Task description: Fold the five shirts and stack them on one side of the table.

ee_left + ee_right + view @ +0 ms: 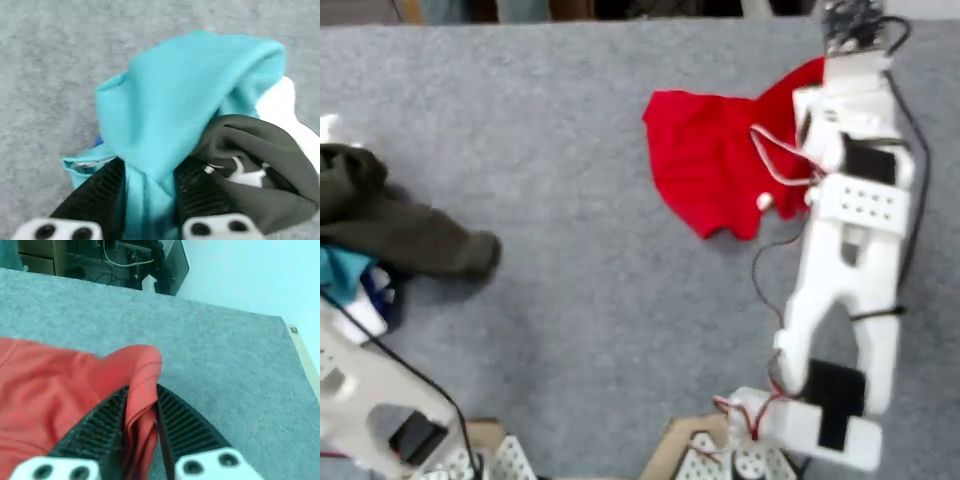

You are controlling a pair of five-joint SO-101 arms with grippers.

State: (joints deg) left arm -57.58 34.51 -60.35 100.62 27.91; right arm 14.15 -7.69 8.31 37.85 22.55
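A red shirt (715,160) lies crumpled on the grey table (560,130) at the back right. One edge of it (142,370) is lifted, and my right gripper (141,395) is shut on that fold. At the table's left edge sits a pile with a dark shirt (400,225) on top, a teal shirt (345,268) and a blue one (382,290) under it. My left gripper (150,172) is shut on a bunch of the teal shirt (180,100). The dark shirt (260,165) and a white shirt (280,102) lie right beside it.
The right arm (850,260) stretches from its base at the front to the back right corner. The left arm (360,385) stands at the front left. Bare grey table lies between the pile and the red shirt. A table edge (305,365) runs near the right gripper.
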